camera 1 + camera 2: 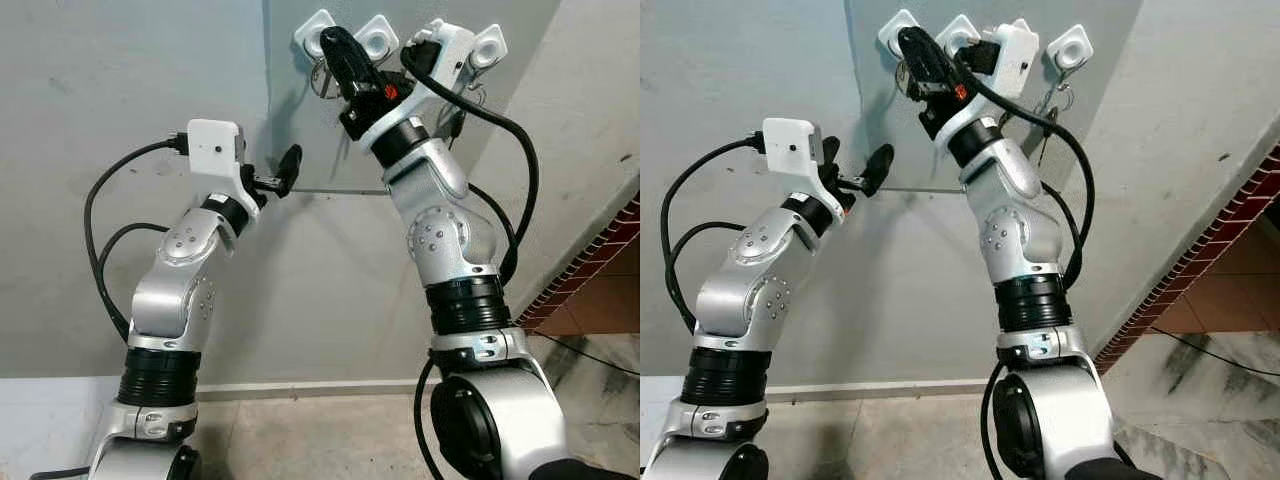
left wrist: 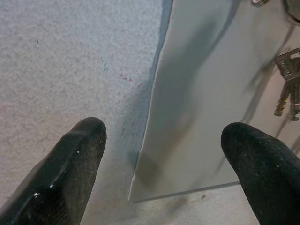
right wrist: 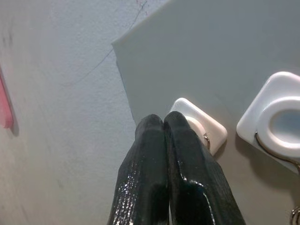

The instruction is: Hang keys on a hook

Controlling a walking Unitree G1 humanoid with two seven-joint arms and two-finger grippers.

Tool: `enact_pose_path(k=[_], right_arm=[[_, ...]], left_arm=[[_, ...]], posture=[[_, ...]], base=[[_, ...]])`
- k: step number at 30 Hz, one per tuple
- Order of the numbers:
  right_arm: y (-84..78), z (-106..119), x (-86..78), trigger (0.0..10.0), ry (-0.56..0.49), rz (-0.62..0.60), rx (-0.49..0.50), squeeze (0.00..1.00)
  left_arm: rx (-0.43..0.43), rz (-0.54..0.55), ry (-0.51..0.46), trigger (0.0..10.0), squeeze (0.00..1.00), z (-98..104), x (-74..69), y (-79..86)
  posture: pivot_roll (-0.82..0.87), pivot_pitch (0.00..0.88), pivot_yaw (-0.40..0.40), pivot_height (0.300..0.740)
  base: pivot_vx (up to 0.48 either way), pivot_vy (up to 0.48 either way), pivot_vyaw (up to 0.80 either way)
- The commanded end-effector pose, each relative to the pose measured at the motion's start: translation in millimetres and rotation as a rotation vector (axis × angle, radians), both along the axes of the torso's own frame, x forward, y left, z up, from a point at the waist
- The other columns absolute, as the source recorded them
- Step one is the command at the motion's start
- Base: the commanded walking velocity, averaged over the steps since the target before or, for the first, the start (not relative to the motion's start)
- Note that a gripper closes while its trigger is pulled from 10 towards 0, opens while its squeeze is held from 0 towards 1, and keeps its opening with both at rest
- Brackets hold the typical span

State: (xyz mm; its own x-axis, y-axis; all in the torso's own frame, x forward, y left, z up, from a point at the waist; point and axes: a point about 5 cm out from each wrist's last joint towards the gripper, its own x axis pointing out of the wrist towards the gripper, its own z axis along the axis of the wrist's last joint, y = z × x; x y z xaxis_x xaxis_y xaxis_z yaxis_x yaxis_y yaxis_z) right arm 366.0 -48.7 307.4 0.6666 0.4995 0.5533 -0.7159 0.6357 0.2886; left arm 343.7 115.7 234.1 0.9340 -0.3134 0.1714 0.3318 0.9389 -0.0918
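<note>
High on the grey wall (image 1: 120,90) sits a flat, pale grey board (image 2: 206,93), and on that board is a row of small white square plastic hooks (image 1: 377,36); the right gripper (image 3: 163,123) is pressed up against the hook at the left end of the row (image 3: 206,123), with its two long black fingers (image 3: 187,164) shut tight together and no gap between them; I cannot tell if anything is pinched between them, because the fingers hide that spot; a thin metal ring (image 3: 206,139) peeks out at the edge of that hook, just beside the fingertips; the silver right arm (image 1: 440,230) reaches up to the board from below.

A bunch of silver metal keys (image 2: 287,79) hangs flat against the board, below the hooks and off to the side of the left gripper; more thin key rings (image 1: 1055,98) dangle under the hooks near the right end of the row.

The left gripper (image 2: 164,136) is lower down, close to the board's bottom left corner, and its two black fingers (image 2: 70,159) are spread wide apart with nothing between them; between those fingers you can see the board's corner and the rough wall beside it; the silver left arm (image 1: 180,270) is bent at the elbow, with a white box (image 1: 214,148) on its wrist.

Below the board, the wall meets a pale floor (image 1: 320,430).
</note>
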Motion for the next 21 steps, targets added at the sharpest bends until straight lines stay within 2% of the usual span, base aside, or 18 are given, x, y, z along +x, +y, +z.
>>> enact_pose_path(k=[1, 8, 21], right_arm=[[-0.3, 8.1, 1.0, 10.0, -0.018, -0.011, 0.014, 0.00], [0.7, 7.8, 6.4, 10.0, 0.021, -0.054, 0.028, 0.00], [-9.1, -3.4, 12.0, 10.0, 0.067, -0.155, 0.026, 0.00]], left_arm=[[0.005, -0.011, -0.018, 10.0, 0.00, 6.4, -1.0, -3.2], [0.001, -0.011, -0.019, 10.0, 0.00, 7.6, -0.8, -3.9], [-0.010, -0.012, -0.016, 10.0, 0.00, 9.0, 0.0, -4.4]], posture=[[-0.02, 0.060, -0.052, 0.740], [-0.02, 0.062, -0.051, 0.740], [-0.02, 0.064, -0.047, 0.740]], base=[[0.000, 0.000, 0.00], [0.000, 0.000, 0.00], [0.000, 0.000, 0.00]])
